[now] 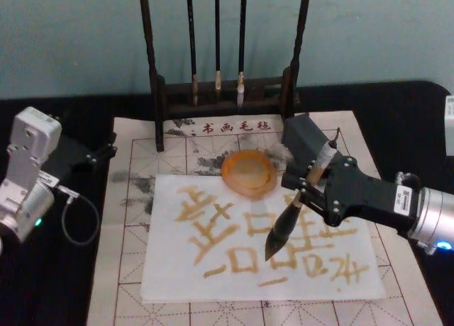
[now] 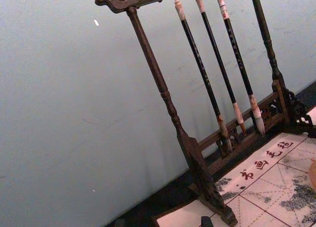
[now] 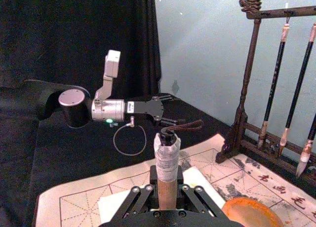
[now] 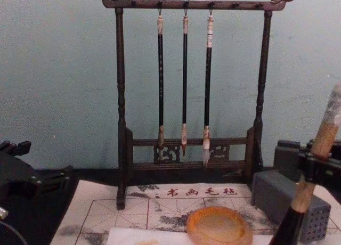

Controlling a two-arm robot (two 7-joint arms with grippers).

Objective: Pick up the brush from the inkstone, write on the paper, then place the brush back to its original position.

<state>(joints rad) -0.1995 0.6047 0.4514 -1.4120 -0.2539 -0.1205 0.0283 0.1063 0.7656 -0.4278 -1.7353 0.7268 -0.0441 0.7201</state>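
Writing step in hand, with the paper (image 1: pixel 164 273) largely covered in ochre strokes.
The right gripper (image 1: pixel 313 185) clamps the tilted brush (image 1: pixel 292 217), its tip low over the right-hand strokes. Next it probably needs to lower the brush to the paper and write, with the inkstone (image 1: pixel 248 173) just beyond. The left gripper (image 1: pixel 106 152) is parked far left, fingers apart.

Wooden rack (image 4: pixel 121 96), three thin brushes (image 4: pixel 185 80), gridded mat (image 1: pixel 128 283), grey block (image 4: pixel 272 194)

The table (image 1: pixel 71 283) is draped in black; a pale gridded mat (image 1: pixel 128 269) lies on its middle, running from 12 to 6 o'clock; a dark wooden rack (image 1: pixel 259 93) stands at 12 o'clock, left foot on the mat's far edge.
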